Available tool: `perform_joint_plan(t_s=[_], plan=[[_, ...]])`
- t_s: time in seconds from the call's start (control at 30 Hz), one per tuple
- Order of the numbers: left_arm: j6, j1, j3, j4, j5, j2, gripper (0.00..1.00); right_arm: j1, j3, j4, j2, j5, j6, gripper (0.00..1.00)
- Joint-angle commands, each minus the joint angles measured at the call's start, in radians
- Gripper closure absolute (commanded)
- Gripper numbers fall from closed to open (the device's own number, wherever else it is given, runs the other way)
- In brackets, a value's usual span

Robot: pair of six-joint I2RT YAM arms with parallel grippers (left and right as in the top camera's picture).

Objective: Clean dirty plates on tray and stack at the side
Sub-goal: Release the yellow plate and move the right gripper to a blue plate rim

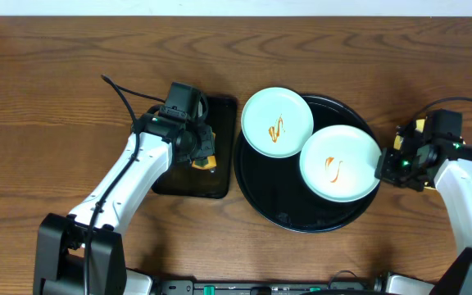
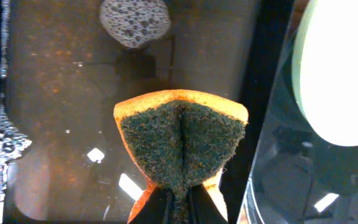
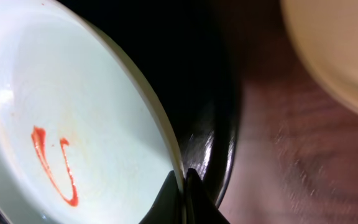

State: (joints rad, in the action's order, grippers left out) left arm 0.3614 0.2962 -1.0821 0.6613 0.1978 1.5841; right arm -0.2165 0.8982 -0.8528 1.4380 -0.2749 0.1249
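Two pale mint-blue plates with orange sauce squiggles lie on the round black tray point(image 1: 281, 205). One plate point(image 1: 277, 121) overlaps the tray's upper left rim. The other plate point(image 1: 340, 162) is at the right; my right gripper point(image 1: 381, 166) is shut on its right rim, as the right wrist view point(image 3: 184, 180) shows, with the plate point(image 3: 73, 112) and tray rim point(image 3: 219, 124). A pale yellow plate point(image 3: 337, 50) lies on the wood beside the tray. My left gripper point(image 1: 203, 157) is shut on an orange sponge point(image 2: 182, 146) with a dark green scouring face.
A rectangular black tray point(image 1: 220, 184) left of the round tray holds brownish water point(image 2: 61, 124) and a blob of foam point(image 2: 134, 22); the sponge hangs over it. The left mint-blue plate's edge point(image 2: 344, 68) shows in the left wrist view. Wooden table point(image 1: 56, 82) all around.
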Motion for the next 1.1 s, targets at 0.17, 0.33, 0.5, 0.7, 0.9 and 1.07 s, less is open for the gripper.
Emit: perform_joint_plan(t_s=[0.17,0.33,0.5,0.7,0.9,1.07], plan=[[-0.016,0.052,-0.002,-0.044,0.185,-0.004,0.92,0.131,-0.078,0.002,-0.004,-0.029,0.024,0.99],[0.017,0.174,-0.002,-0.088,0.199,-0.003,0.93,0.193,-0.187,0.089,-0.004,-0.029,0.083,0.99],[0.018,0.349,-0.002,-0.152,0.198,-0.003,0.92,0.233,-0.246,0.147,-0.005,-0.029,0.103,0.99],[0.083,0.520,-0.002,-0.238,0.111,0.012,0.92,0.245,-0.246,0.150,-0.005,-0.029,0.115,0.99],[0.201,0.616,-0.002,-0.311,0.085,0.090,0.92,0.245,-0.246,0.150,-0.005,-0.029,0.114,0.99],[0.280,0.657,-0.002,-0.399,0.092,0.177,0.92,0.245,-0.246,0.149,-0.005,-0.029,0.114,0.99]])
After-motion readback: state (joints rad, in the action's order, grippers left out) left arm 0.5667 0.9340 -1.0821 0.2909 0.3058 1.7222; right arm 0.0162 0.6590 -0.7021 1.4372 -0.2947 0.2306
